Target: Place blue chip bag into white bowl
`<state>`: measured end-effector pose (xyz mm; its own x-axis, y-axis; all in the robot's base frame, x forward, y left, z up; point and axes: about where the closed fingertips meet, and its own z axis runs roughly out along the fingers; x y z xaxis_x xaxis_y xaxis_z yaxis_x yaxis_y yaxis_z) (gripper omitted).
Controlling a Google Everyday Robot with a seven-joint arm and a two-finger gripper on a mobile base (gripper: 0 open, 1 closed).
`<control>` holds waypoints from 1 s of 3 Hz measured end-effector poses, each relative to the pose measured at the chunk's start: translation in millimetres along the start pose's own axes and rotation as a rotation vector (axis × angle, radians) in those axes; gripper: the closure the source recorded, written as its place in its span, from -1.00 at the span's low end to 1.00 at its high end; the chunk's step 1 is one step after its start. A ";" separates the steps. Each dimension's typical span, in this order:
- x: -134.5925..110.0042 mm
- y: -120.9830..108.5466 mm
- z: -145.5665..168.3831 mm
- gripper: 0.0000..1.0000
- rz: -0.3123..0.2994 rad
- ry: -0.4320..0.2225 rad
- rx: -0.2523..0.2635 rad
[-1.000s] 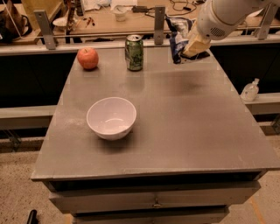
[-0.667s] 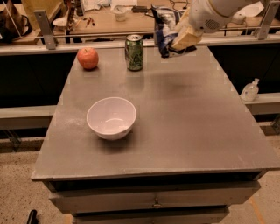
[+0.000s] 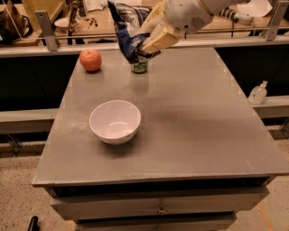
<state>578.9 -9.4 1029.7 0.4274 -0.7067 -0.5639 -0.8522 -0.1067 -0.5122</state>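
Nearest the camera is the front of the grey table (image 3: 194, 135), with a drawer face (image 3: 158, 208) below its front edge (a small metal pull sits at its middle). A dark object (image 3: 33, 223) lies on the speckled floor at the lower left; what it is cannot be told.

On the front left part of the table stands the white bowl (image 3: 115, 122), upright, with nothing in it, and well apart from everything else on the surface. Off the table's right side, a small clear pump bottle (image 3: 258, 93) stands on a lower ledge.

Farther back, near the rear left corner, a red apple (image 3: 90, 60) rests on the table. To its right, near the middle of the rear edge, is a green soda can (image 3: 140, 66); only its lower part shows, since the upper part is hidden.

Above that can, in the air, hangs the tool (image 3: 147, 48) on its white arm (image 3: 187, 13), which reaches in from the upper right. The tool is clenched on the blue chip bag (image 3: 128, 28), gripping it at the lower end so that the crumpled foil rises up and to the left. The bag touches neither table nor bowl and is well behind the bowl.

Behind the table runs a metal rail (image 3: 235, 41), and beyond it a cluttered wooden workbench (image 3: 97, 18).
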 end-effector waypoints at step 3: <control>-51.4 102.1 41.6 1.00 -0.118 -0.105 -0.242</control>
<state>482.5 45.2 979.4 0.5458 -0.6049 -0.5798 -0.8367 -0.3565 -0.4158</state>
